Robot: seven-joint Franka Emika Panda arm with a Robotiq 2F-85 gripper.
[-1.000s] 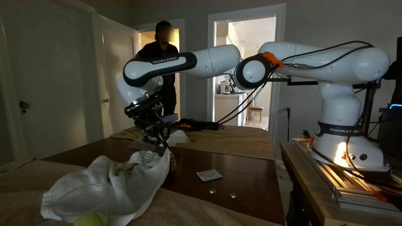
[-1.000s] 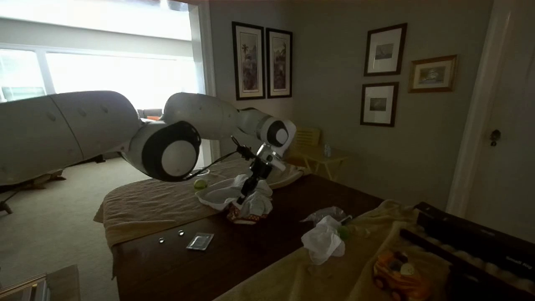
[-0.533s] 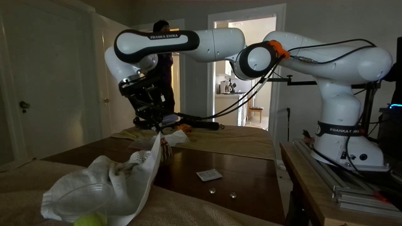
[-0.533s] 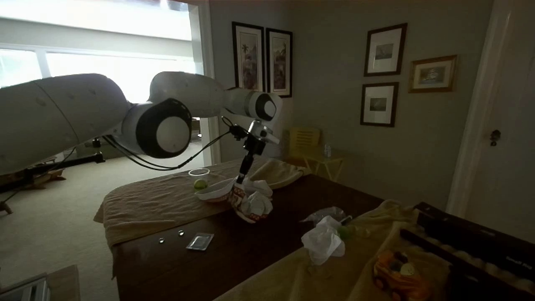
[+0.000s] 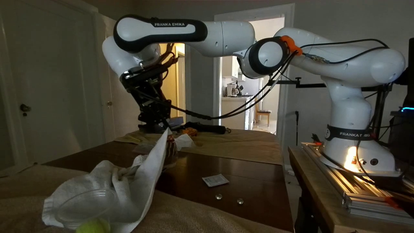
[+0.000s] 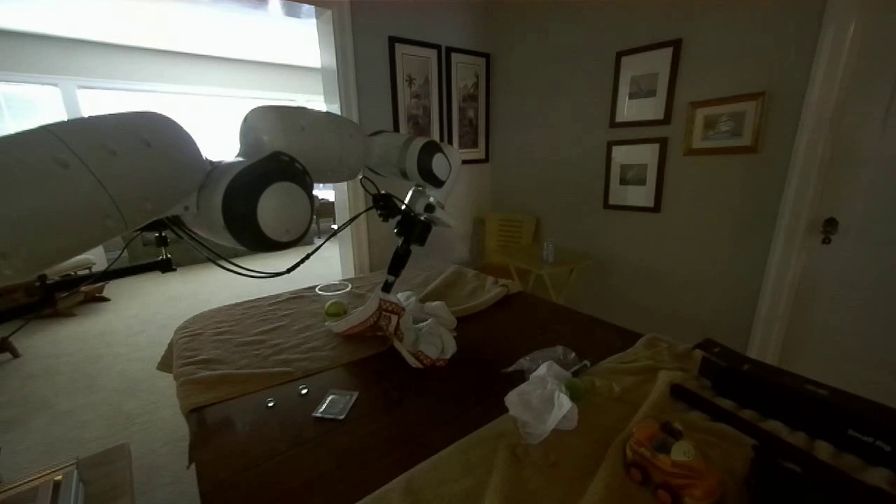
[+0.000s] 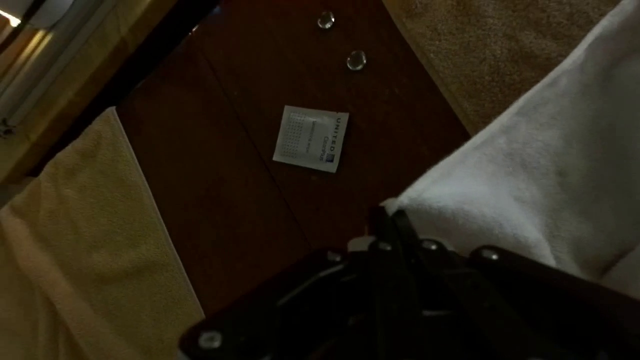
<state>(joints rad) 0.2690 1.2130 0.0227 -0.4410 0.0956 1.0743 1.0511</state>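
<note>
Your black two-finger gripper (image 7: 391, 216) is up, and the cloth comes with it! It rides clearly higher than a second ago, and the corner of the white cloth towel with a red-patterned underside (image 7: 505, 195) now rises into a steep, taut slope below you. Look at that red-and-white print (image 6: 383, 320) in an exterior view: much more of it faces out than a moment ago, so the edge is following your lift. For the work in hand, that suggests the grip is good and the towel is peeling up from one side, only partly raised so far.

Now the jaws: pinched tight together, no gap you can make out, with just the towel's tip caught at their very ends. And the rest of your towel? Crumpled and low, spread across the dark brown wooden table (image 7: 225, 195) and the tan fabric cover (image 5: 190, 215). A clear round plastic container (image 5: 98, 190) stands at its far end from your grip, with a yellow-green ball (image 5: 93, 226) beside or inside it; you can't tell which. Well apart from your hold, on bare wood, lie the white printed sachet (image 7: 311, 139) and two small clear glassy beads (image 7: 356, 60), neither touching the cloth
</note>
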